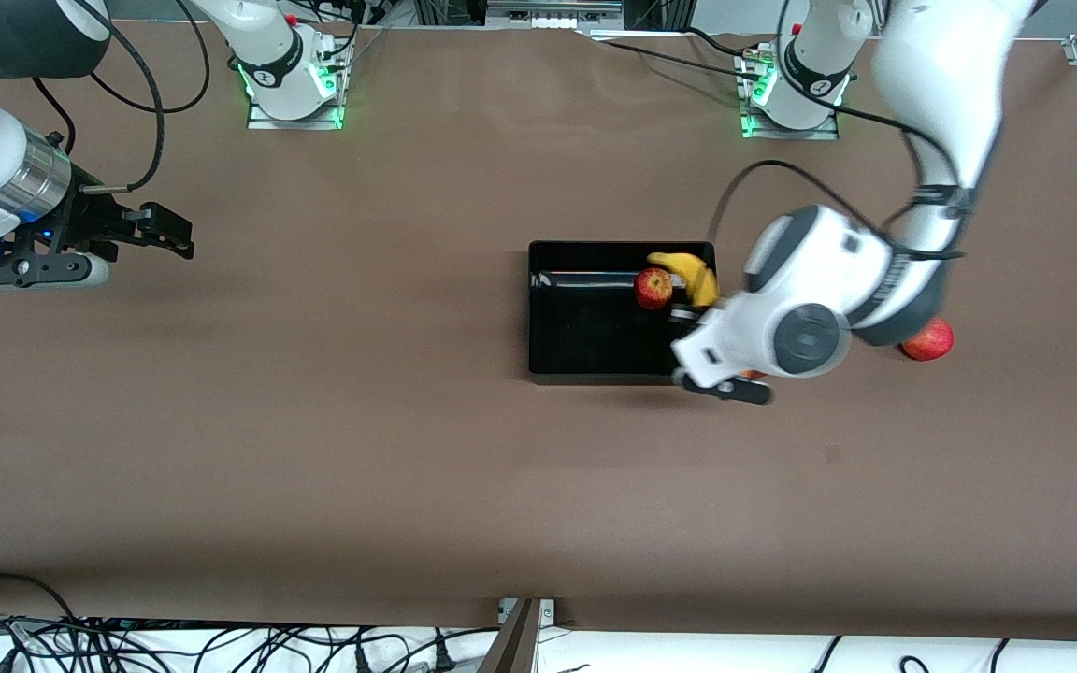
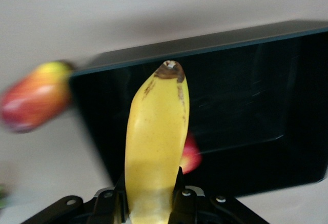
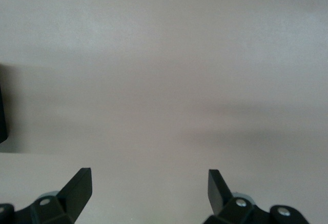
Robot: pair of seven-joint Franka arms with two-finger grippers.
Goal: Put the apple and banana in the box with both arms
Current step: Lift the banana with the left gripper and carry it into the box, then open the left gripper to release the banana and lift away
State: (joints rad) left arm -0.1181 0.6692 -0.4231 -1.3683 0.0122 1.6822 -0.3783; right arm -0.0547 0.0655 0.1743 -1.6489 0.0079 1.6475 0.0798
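The black box (image 1: 585,336) lies mid-table. The red apple (image 1: 653,288) lies inside it, near the wall toward the left arm's end. My left gripper (image 1: 688,311) is shut on the yellow banana (image 1: 693,274) and holds it over that same end of the box, beside the apple. In the left wrist view the banana (image 2: 156,142) stands between the fingers of the left gripper (image 2: 152,185), with the box (image 2: 246,96) below and the apple (image 2: 191,155) peeking out from under it. My right gripper (image 1: 167,231) is open and empty over bare table at the right arm's end; it also shows in the right wrist view (image 3: 148,183).
A round red-orange fruit (image 1: 929,339) lies on the table past the box toward the left arm's end, partly under the left arm. A red-and-yellow oval fruit (image 2: 35,100) lies just outside the box; a bit of it (image 1: 752,375) shows under the left hand.
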